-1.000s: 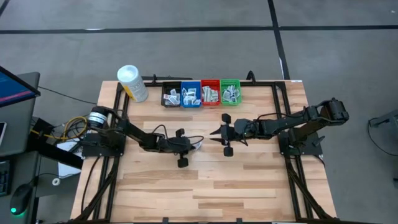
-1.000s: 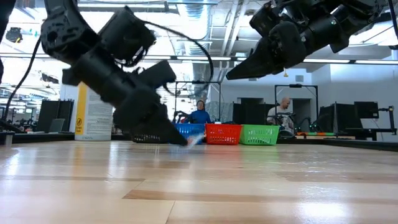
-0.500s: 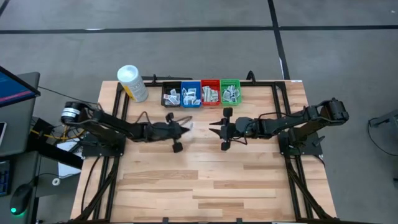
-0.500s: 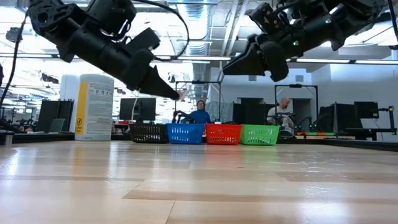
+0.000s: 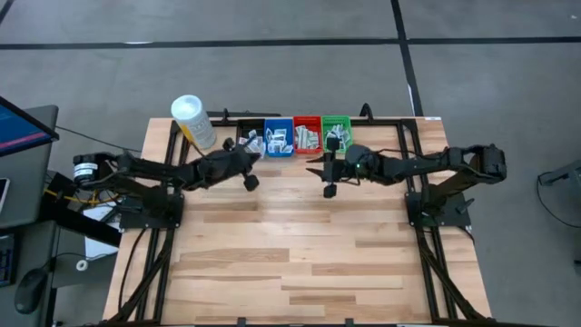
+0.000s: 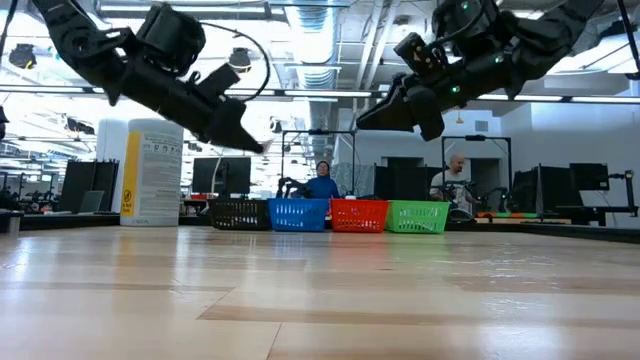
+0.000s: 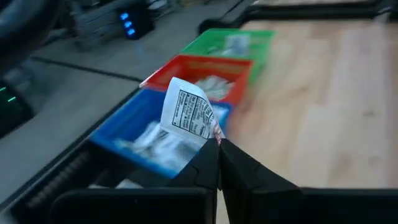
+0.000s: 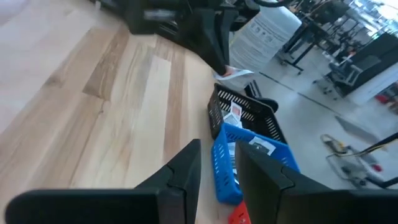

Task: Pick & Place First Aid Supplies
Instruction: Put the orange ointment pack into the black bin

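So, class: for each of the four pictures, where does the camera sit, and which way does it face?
High: overhead, straight down; both arms, four bins.
Low: table height, across to the bins; both arms overhead.
Left wrist: behind the left gripper, shut on a packet; bins beyond.
Right wrist: behind the right gripper; the black bin.
Shared: the blue bin.

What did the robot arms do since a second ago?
The left gripper lifted a packet off the table and carried it to the black bin and blue bin, jaws shut on it. The right gripper also moved toward the bins, holding nothing. The bins and yellow container stayed put.
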`<state>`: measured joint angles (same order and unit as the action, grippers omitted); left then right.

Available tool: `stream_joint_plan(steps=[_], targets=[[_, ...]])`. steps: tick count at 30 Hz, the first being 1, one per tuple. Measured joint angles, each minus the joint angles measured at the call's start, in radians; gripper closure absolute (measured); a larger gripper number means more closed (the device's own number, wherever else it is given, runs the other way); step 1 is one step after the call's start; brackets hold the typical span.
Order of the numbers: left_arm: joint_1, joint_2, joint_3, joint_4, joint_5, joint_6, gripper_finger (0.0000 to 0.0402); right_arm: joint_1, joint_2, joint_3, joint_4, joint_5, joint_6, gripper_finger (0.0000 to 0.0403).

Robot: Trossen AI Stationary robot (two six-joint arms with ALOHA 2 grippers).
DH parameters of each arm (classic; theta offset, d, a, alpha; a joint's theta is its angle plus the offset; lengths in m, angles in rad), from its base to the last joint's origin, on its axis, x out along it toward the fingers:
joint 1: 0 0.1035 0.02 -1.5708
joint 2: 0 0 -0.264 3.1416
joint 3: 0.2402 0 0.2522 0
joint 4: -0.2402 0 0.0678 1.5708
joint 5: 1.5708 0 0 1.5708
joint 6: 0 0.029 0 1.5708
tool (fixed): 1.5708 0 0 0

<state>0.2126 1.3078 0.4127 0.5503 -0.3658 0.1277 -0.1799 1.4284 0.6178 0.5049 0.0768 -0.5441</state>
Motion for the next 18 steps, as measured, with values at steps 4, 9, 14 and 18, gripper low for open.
stream_joint_plan(steps=[4, 9, 14, 18], targets=[[0.099, 0.006, -0.004, -0.003, 0.018, 0.007, 0.0394, -0.070, 0.000, 0.000, 0.000, -0.085, 0.028, 0.0310], [0.236, 0.006, -0.004, 0.002, 0.077, 0.004, 0.0391, -0.137, 0.000, 0.000, 0.002, -0.106, 0.022, 0.0310], [0.374, 0.006, -0.003, 0.008, 0.138, 0.003, 0.0393, -0.191, 0.000, 0.000, 0.010, -0.106, -0.015, 0.0310], [0.470, 0.006, -0.002, 0.018, 0.279, 0.003, 0.0391, -0.226, 0.000, 0.000, 0.044, -0.110, -0.032, 0.0310]])
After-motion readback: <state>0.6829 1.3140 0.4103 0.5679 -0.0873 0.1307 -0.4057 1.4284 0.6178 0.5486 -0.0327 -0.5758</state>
